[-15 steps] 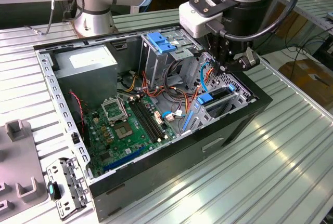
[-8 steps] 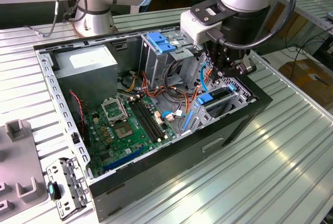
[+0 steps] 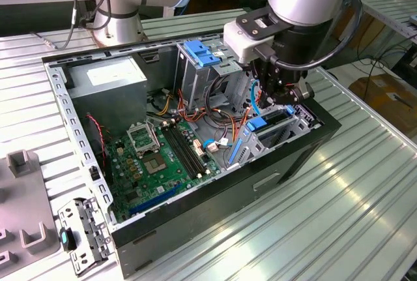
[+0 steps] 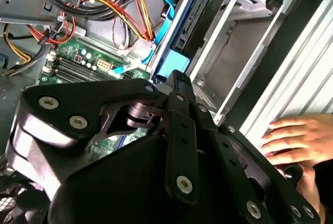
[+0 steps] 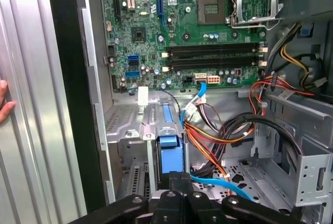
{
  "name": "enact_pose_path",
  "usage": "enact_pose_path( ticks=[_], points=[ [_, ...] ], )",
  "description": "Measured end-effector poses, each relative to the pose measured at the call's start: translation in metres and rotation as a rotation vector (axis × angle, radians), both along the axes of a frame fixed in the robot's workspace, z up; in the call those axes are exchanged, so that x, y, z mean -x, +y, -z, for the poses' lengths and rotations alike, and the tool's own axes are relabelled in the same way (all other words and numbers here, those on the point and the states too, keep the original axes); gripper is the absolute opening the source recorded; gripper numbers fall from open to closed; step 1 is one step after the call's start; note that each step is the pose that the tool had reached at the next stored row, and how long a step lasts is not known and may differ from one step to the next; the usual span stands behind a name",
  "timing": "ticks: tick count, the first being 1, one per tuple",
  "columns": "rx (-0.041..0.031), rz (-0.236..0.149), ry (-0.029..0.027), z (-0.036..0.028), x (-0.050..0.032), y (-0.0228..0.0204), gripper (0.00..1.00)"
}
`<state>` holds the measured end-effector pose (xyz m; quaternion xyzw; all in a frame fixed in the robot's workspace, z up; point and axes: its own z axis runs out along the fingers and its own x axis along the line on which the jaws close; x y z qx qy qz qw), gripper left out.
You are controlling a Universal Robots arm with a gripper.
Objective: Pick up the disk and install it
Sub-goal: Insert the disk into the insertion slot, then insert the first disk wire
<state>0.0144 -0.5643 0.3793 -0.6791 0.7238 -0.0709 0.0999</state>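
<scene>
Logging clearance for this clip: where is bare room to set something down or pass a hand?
Free: the ribbed table along the case, toward the exterior view's right, and the strip at that view's left of it. Crowded: cables between the tall cage and the disk, where the gripper hangs. A hand rests on the table beside the case.

The blue-framed disk (image 3: 262,126) stands on edge, tilted, inside the metal drive bay (image 3: 301,126).

Exterior view high, oblique, both wrist views close, sharing motherboard (image 5: 182,31)
</scene>
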Motion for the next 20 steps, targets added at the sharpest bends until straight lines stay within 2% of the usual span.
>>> enact_pose_path(
  ticks=[1, 6, 20],
  points=[
    [-0.0001, 0.0, 0.0012, 0.0019, -0.0028, 0.0, 0.11],
    [-0.0002, 0.0, 0.0177, 0.0108, -0.0174, 0.0, 0.11],
    [-0.0001, 0.0, 0.0186, 0.0129, -0.0176, 0.0, 0.11]
  ],
)
